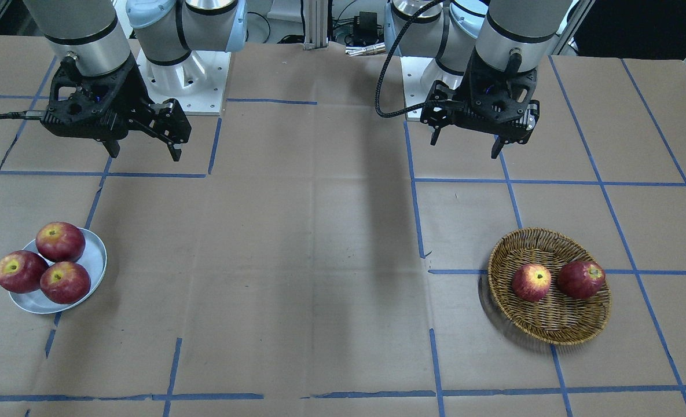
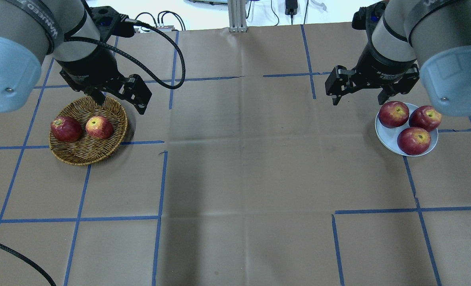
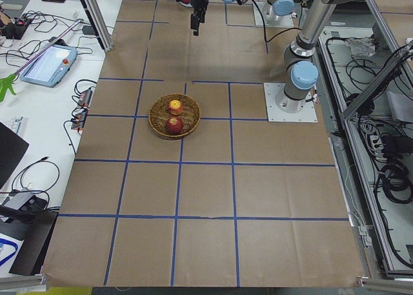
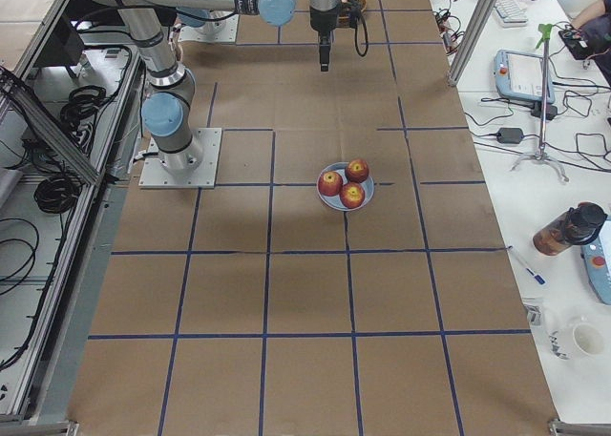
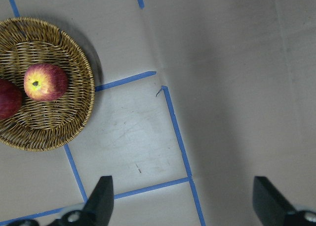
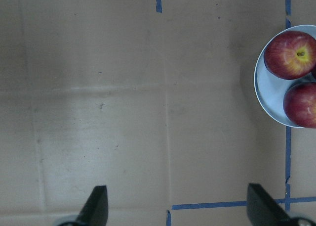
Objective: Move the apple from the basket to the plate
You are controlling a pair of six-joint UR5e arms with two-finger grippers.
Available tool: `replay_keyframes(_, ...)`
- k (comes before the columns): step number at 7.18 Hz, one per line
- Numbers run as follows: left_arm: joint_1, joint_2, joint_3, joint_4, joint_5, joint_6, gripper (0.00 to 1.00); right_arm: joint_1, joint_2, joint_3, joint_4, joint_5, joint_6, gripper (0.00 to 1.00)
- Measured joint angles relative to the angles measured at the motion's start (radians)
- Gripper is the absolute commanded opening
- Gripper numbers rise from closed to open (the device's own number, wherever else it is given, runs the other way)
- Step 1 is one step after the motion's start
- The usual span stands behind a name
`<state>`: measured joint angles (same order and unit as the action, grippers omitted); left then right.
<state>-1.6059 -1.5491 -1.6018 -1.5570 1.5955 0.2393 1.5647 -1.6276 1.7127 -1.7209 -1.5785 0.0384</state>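
The apple (image 1: 531, 282), light red with a yellow blush, lies in the wicker basket (image 1: 551, 327) beside a dark red apple (image 1: 580, 279). It also shows in the overhead view (image 2: 99, 127) and the left wrist view (image 5: 45, 82). My left gripper (image 1: 464, 147) hangs open and empty above the table, on the robot's side of the basket (image 2: 88, 155). The pale blue-grey plate (image 1: 95, 258) holds three dark red apples. My right gripper (image 1: 145, 155) hangs open and empty, high beside the plate (image 2: 385, 139).
Brown paper with a blue tape grid (image 2: 159, 178) covers the table. The two arm bases (image 1: 186, 81) stand at the robot's edge. A cable (image 2: 171, 47) loops from the left wrist. A bench with a teach pendant (image 3: 48, 62) runs along the table's side opposite the robot.
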Motion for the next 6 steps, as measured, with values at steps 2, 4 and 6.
replay_keyframes(2, 0.001, 0.0, 0.0, 0.0, 0.0, 0.0, 1.0, 0.0, 0.0, 0.0, 0.0, 0.0, 0.0, 1.0)
replay_keyframes(4, 0.001, 0.0, 0.0, 0.0, 0.001, 0.0, 1.0, -0.001, -0.001, 0.0, 0.0, 0.0, 0.0, 1.0)
replay_keyframes(6, 0.003, -0.009, 0.007, 0.0, -0.001, -0.001, 1.0, 0.0, -0.001, 0.0, 0.0, 0.0, 0.0, 1.0)
